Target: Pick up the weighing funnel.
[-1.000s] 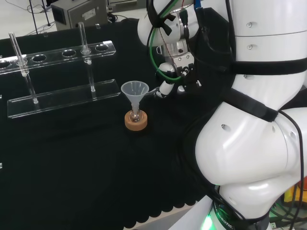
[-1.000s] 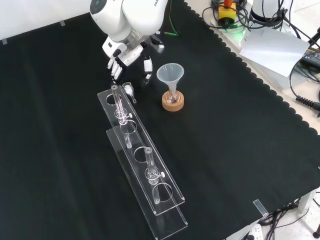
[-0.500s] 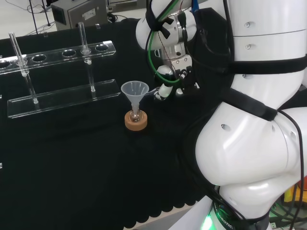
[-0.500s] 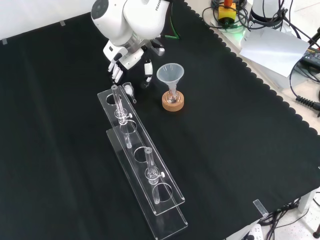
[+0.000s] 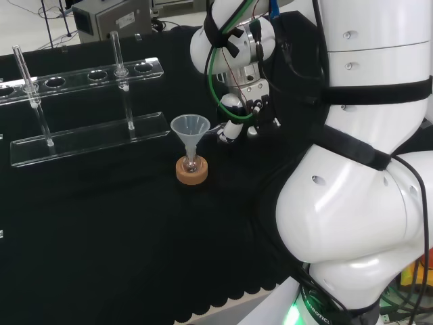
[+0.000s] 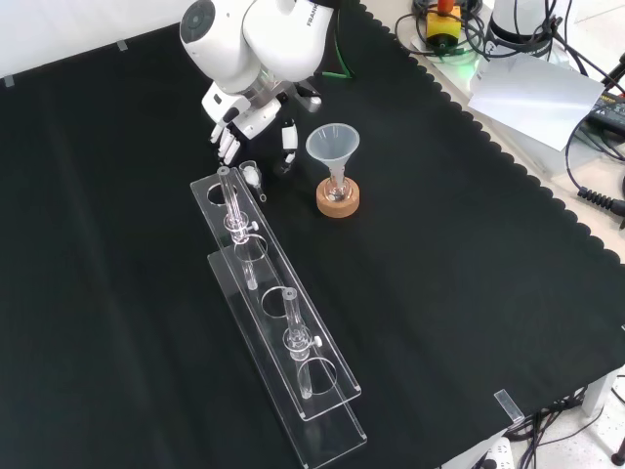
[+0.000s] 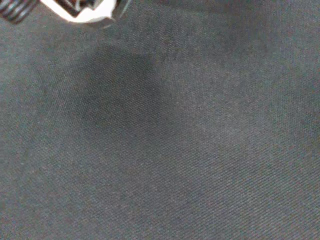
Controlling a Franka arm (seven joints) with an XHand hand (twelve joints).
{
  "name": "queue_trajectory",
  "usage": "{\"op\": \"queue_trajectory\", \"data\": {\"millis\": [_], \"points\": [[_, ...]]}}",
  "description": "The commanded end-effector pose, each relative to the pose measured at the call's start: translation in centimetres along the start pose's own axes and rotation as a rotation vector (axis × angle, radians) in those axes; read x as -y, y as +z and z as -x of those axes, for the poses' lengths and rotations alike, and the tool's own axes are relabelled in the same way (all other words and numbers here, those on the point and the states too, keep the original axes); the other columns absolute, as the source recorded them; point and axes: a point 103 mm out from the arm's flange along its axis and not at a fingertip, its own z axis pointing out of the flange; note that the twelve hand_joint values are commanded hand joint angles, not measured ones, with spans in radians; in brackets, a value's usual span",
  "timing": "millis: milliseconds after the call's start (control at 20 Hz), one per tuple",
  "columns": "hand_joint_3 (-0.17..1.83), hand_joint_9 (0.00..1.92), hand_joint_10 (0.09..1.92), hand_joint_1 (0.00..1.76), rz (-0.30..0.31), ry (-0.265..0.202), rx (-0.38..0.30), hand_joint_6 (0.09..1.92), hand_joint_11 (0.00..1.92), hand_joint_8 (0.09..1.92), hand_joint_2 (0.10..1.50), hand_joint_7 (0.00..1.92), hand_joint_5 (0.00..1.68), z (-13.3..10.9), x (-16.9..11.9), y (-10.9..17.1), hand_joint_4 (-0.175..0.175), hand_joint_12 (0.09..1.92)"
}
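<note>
The weighing funnel (image 6: 252,176), a small clear scoop with a short stem, lies on the black cloth beside the upper end of the test tube rack. My hand (image 6: 250,115) hangs just above and behind it in the front view. Its fingers (image 6: 227,147) point down on one side of the piece and its thumb (image 6: 288,145) on the other, straight and apart, holding nothing. In the head view the hand (image 5: 238,114) is low over the cloth, just right of the big funnel (image 5: 190,127). The wrist view has bare cloth and a blurred white part of the hand (image 7: 85,11).
The big funnel (image 6: 333,145) stands in a small flask on a cork ring (image 6: 339,202), close to the right of the hand in the front view. A clear acrylic rack (image 6: 269,293) with two test tubes runs down from the weighing funnel. Paper and cables lie past the cloth's scalloped edge (image 6: 508,147).
The hand has shifted slightly left in the head view and a little lower, closer over the weighing funnel. The weighing funnel and the big funnel have not moved.
</note>
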Motion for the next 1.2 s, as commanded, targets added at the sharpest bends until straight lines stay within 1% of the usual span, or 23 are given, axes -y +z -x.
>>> {"op": "queue_trajectory", "data": {"millis": [50, 100, 200, 300, 400, 700, 1200], "points": [[0.62, 0.68, 0.59, 0.87, 0.001, 0.005, 0.010, 0.16, 0.40, 0.71, 0.63, 0.40, 0.67, 0.09, -0.01, -0.11, -0.064, 1.31], [0.63, 0.68, 0.59, 0.87, -0.002, 0.005, 0.011, 0.21, 0.40, 0.70, 0.63, 0.40, 0.66, 0.08, -0.01, -0.11, -0.063, 1.31], [0.63, 0.69, 0.59, 0.88, -0.004, 0.004, 0.010, 0.41, 0.40, 0.70, 0.63, 0.41, 0.62, 0.09, -0.01, -0.10, -0.059, 1.31], [0.64, 0.69, 0.59, 0.88, -0.004, 0.005, 0.010, 0.62, 0.40, 0.70, 0.63, 0.41, 0.61, 0.12, -0.01, -0.06, -0.051, 1.31], [0.64, 0.69, 0.59, 0.89, -0.002, 0.002, 0.009, 0.72, 0.40, 0.71, 0.63, 0.41, 0.62, 0.19, 0.01, -0.01, -0.047, 1.31], [0.65, 0.70, 0.59, 0.89, -0.004, -0.003, 0.008, 0.81, 0.41, 0.71, 0.63, 0.42, 0.64, 0.13, -0.04, 0.09, -0.040, 1.31], [0.66, 0.70, 0.59, 0.89, -0.015, -0.011, 0.008, 0.84, 0.41, 0.71, 0.63, 0.42, 0.63, -0.28, -0.48, 0.31, -0.041, 1.31]]}}
